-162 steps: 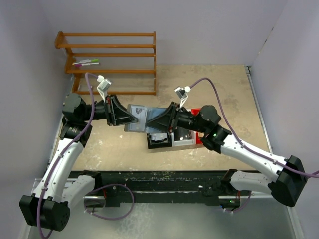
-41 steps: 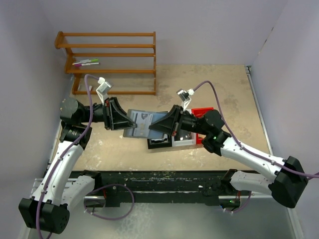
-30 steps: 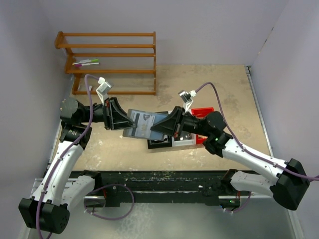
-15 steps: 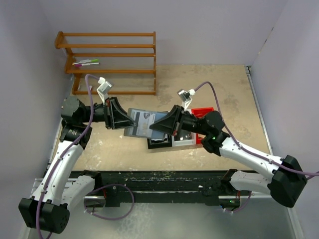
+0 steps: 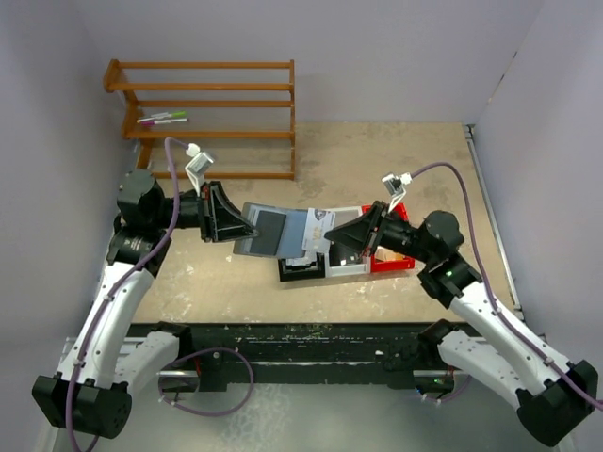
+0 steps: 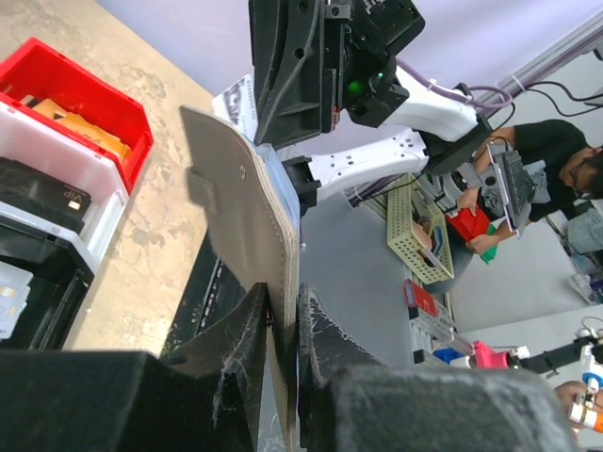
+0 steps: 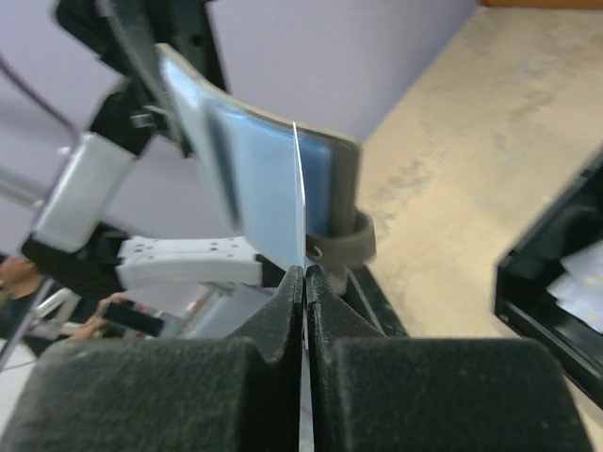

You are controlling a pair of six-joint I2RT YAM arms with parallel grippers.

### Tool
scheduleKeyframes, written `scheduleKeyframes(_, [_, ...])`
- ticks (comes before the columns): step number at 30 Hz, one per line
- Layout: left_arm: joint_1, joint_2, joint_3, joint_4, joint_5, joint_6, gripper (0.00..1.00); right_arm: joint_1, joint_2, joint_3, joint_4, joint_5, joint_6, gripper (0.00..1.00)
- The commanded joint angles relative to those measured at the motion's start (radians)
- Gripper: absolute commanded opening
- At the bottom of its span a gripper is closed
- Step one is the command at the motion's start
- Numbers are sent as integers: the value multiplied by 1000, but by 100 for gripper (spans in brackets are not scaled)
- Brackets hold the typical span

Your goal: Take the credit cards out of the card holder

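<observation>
The pale card point(image 5: 320, 222) is pinched flat in the right claw point(image 7: 303, 278), whose fingers are closed tight on its near end. Its far end lies against the right end of the card holder point(image 5: 273, 231). I cannot tell whether it has left the pocket completely. A card like this is light, stiff and slick, so the best grip is a firm one on its flat faces near one short edge, pulling straight along the pocket. A twist could jam or bend it.

The card holder hangs in the air between the arms, above the counter point(image 5: 396, 160) and just left of the bins. The left claw point(image 6: 285, 320) is narrowed onto its left edge. The holder looks soft and foldable, so it would probably flop or slip if held only by a corner.

There is one holder and one card in a claw. Three bins sit side by side below. The red bin point(image 6: 57, 58) holds chunky yellow-orange things point(image 6: 80, 127), the white bin point(image 6: 66, 174) holds a thick black box-like thing, and the black bin point(image 6: 38, 273) holds something pale that I cannot identify. One wooden rack point(image 5: 217, 104) stands at the back with two pens point(image 5: 165, 118) on it.
</observation>
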Motion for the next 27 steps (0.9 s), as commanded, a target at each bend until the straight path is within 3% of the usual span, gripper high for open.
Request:
scheduleKeyframes(1, [-5, 5, 109, -156, -42, 202, 2, -70, -14, 112, -424, 67, -215, 0])
scheduleKeyframes(5, [-5, 31, 229, -404, -173, 442, 2, -116, 45, 154, -591, 144, -309, 0])
scheduleKeyframes(11, [-5, 53, 297, -561, -325, 588, 1, -120, 185, 178, -591, 186, -374, 0])
scheduleKeyframes(18, [-5, 9, 267, -457, -144, 493, 4, -55, 459, 267, -453, 235, -339, 0])
scheduleKeyframes(27, [-5, -6, 263, -475, -76, 496, 3, 81, 722, 367, -395, 365, -270, 0])
